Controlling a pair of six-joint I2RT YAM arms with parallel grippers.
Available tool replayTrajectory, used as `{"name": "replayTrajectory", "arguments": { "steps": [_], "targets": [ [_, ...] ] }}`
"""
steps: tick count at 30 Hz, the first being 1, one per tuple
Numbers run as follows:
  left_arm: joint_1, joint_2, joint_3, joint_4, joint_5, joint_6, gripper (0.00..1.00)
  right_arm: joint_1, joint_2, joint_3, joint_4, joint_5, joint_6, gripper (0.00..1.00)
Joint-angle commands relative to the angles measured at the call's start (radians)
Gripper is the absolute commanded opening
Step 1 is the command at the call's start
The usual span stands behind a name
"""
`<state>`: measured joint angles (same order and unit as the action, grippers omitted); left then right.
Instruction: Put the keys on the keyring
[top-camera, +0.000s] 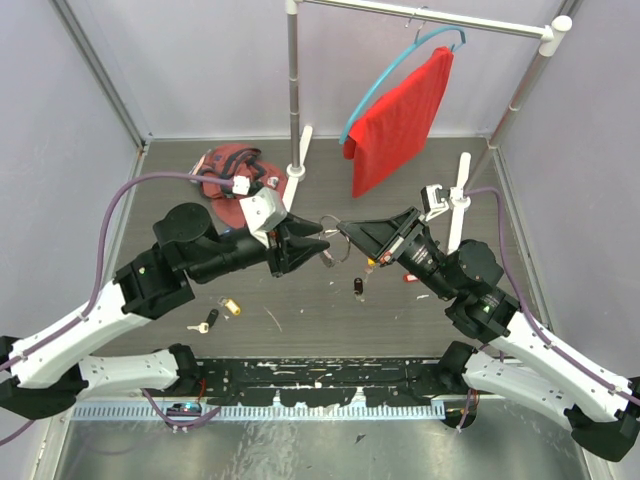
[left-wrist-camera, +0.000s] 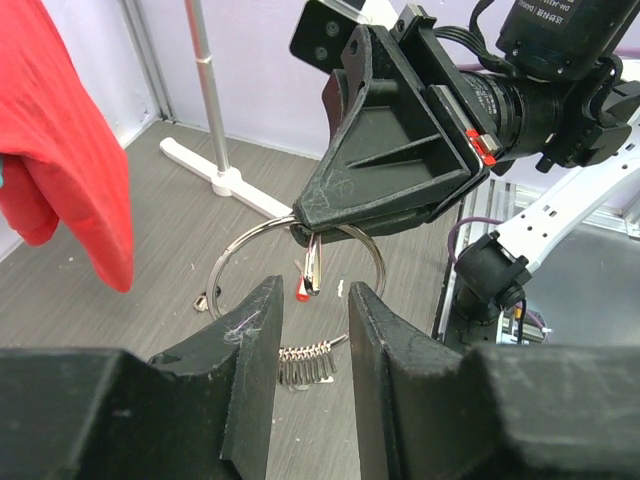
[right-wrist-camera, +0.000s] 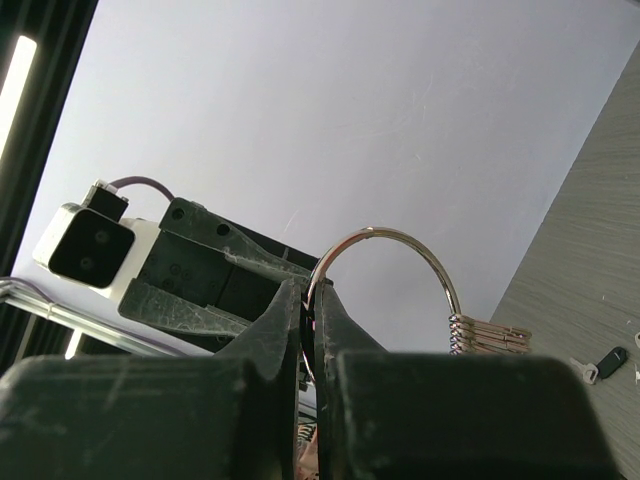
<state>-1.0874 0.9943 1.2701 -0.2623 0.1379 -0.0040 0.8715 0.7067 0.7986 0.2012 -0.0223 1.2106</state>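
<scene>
Keyring is pinched mid-air at centre by the closed right claw, its loop turned face-on toward the left claw just to its left, whose jaws are parted and empty.

In the right wrist view the right tool hides the lower arc of the keyring; the left wrist view's edge crops the red cloth.
</scene>
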Motion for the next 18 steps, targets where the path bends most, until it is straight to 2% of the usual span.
{"name": "replayTrajectory", "arguments": {
  "steps": [1,7,11,13,17,18],
  "targets": [
    [-0.004,0.008,0.043,0.043,0.006,0.004,0.38,0.004,-0.016,0.043,0.049,-0.005,0.012,0.01],
    [-0.003,0.021,0.052,0.045,0.006,0.001,0.3,0.004,-0.019,0.047,0.04,-0.011,0.007,0.01],
    [-0.003,0.028,0.058,0.045,0.006,0.001,0.13,0.004,-0.021,0.047,0.038,-0.013,0.004,0.01],
    [-0.003,0.026,0.058,0.044,0.006,-0.001,0.02,0.004,-0.023,0.05,0.034,-0.014,0.002,0.01],
    [-0.004,0.02,0.057,0.041,0.007,0.002,0.0,0.004,-0.025,0.058,0.018,-0.016,-0.016,0.02],
    [-0.004,0.02,0.06,0.034,0.01,0.004,0.0,0.004,-0.027,0.06,0.014,-0.017,-0.028,0.07]
  ]
}}
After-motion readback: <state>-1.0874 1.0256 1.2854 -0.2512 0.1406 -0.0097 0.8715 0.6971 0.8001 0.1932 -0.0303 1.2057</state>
